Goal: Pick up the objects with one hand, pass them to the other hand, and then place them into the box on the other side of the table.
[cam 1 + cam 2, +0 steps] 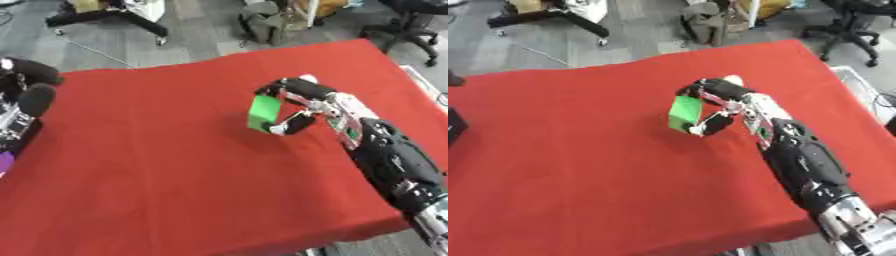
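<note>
A green cube is held over the red tablecloth (157,165), right of the middle. My right hand (308,102) reaches in from the lower right and is shut on it, fingers curled over its top and the thumb under its lower edge. I cannot tell whether the block touches the cloth. The left hand shows at the far left edge. No box is clearly visible.
My black left hand and a purple thing (4,162) are at the table's left edge. Beyond the far edge are grey floor, a stand base (114,17) and an office chair (411,25). A white frame (424,82) runs along the right edge.
</note>
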